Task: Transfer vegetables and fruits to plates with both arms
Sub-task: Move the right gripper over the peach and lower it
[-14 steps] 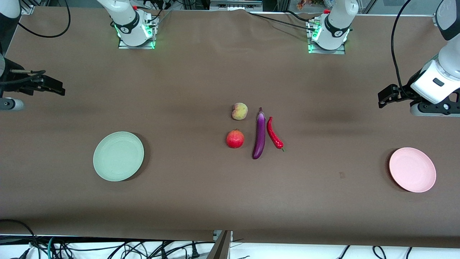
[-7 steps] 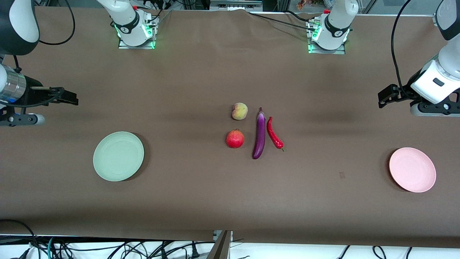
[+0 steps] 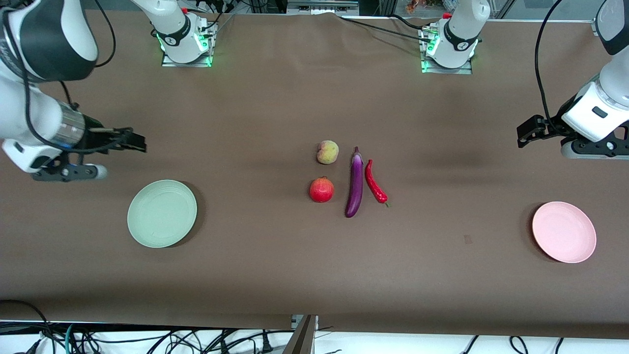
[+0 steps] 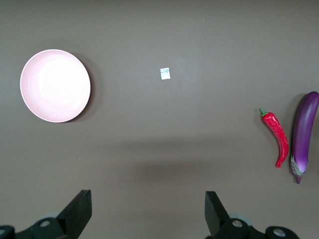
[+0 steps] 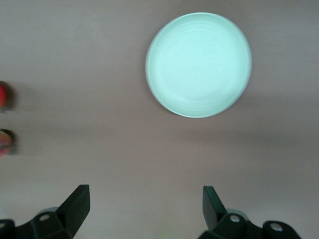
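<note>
A yellow-pink peach [image 3: 328, 152], a red pomegranate [image 3: 321, 190], a long purple eggplant [image 3: 355, 183] and a red chili pepper [image 3: 375, 182] lie together mid-table. The pale green plate [image 3: 162, 213] lies toward the right arm's end, the pink plate [image 3: 564, 232] toward the left arm's end. My right gripper [image 3: 136, 142] is open and empty above bare table beside the green plate [image 5: 198, 64]. My left gripper [image 3: 522, 133] is open and empty, waiting above bare table near the pink plate [image 4: 55, 85]. The left wrist view also shows the chili [image 4: 276, 137] and eggplant [image 4: 303, 134].
The table [image 3: 275, 265] has a brown cloth. A small white tag [image 4: 165, 73] lies on it between the pink plate and the chili. Both arm bases [image 3: 185, 39] stand at the farthest edge. Cables hang below the nearest edge.
My right arm has swung in from the table's end toward the middle, its gripper now close to the green plate. The left arm and all objects have not moved.
</note>
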